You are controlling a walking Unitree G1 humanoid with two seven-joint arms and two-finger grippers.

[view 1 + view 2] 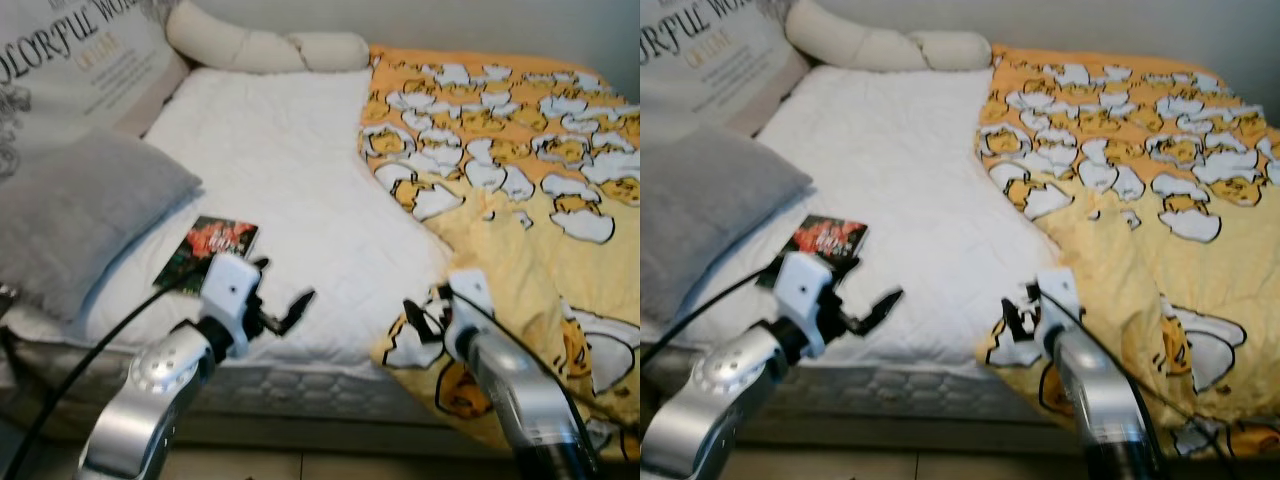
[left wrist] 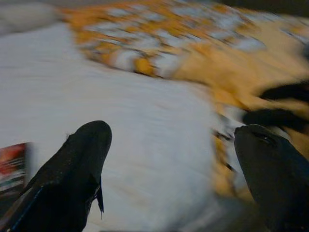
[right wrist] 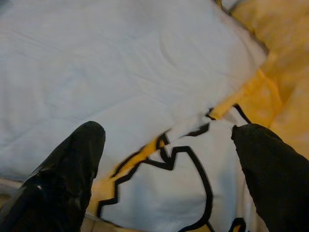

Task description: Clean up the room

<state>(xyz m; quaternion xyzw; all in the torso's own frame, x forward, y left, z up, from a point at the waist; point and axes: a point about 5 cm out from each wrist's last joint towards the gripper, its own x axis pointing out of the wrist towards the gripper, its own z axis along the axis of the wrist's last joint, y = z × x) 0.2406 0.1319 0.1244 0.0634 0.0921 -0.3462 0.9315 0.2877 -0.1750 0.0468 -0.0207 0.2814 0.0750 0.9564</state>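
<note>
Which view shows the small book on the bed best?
Left eye view: the book lies on the white mattress pad, beside the grey pillow, cover visible. Right eye view shows it too, partly behind the left gripper. Left wrist view catches a blurred edge.

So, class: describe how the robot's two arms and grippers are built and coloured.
Both arms are rounded silver metal. The left gripper has a white boxy wrist block and a black cable trailing back along the arm. The right gripper has a similar white block. Each ends in two long black fingers.

Three pillows [image 1: 70,215], one yellow blanket [image 1: 520,180], one book [image 1: 207,250], two end effectors [image 1: 285,310].
</note>
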